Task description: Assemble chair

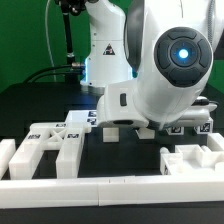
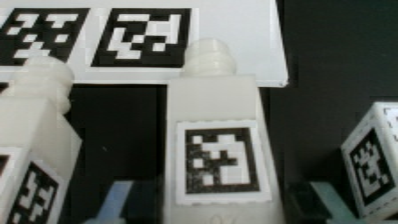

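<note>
In the wrist view a white chair leg [image 2: 222, 120] with a peg at its far end and a square tag on its top lies between my gripper's [image 2: 222, 205] two fingers. The fingers [image 2: 118, 200] stand on either side of the leg, and the gripper is closed on it. A second white leg [image 2: 36, 130] lies close beside it, and a tagged chair part [image 2: 377, 150] sits on the other side. In the exterior view the arm's bulky wrist [image 1: 170, 70] hides the gripper.
The marker board [image 2: 249, 55] with two tags lies just beyond the leg's peg. In the exterior view white frame parts [image 1: 55, 150] sit at the left front and another part [image 1: 190, 160] at the right front. A white border rail [image 1: 110, 195] runs along the front.
</note>
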`<state>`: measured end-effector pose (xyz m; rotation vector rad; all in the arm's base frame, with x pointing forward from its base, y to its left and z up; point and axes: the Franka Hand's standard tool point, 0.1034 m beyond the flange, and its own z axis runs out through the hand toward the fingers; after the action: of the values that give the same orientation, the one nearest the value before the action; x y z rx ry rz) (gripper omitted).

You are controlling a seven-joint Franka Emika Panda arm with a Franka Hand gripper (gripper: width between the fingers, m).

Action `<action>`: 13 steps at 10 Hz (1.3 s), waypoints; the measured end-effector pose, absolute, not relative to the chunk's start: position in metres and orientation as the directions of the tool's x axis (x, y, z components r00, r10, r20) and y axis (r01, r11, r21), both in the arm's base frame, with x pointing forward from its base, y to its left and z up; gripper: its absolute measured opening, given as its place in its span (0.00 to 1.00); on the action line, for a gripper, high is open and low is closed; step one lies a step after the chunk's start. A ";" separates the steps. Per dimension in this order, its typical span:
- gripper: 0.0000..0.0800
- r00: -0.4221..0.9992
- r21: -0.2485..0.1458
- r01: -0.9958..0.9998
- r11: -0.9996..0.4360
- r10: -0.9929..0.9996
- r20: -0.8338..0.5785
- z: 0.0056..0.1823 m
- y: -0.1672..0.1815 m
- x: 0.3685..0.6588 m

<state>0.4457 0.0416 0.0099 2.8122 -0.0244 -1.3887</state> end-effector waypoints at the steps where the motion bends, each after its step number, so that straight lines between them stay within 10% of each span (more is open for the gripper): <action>1: 0.36 0.608 0.011 -0.012 -1.000 -0.016 -0.794 0.010 0.042 0.446; 4: 0.36 0.610 0.006 -0.006 -1.000 -0.008 -0.793 0.012 0.042 0.448; 8: 0.36 0.691 -0.024 0.018 -1.000 0.030 -0.722 0.090 0.049 0.490; 13: 0.36 0.847 -0.005 -0.028 -1.000 -0.021 -0.531 0.097 0.065 0.517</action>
<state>0.5174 0.0647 0.0966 3.0306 -0.0400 -0.8716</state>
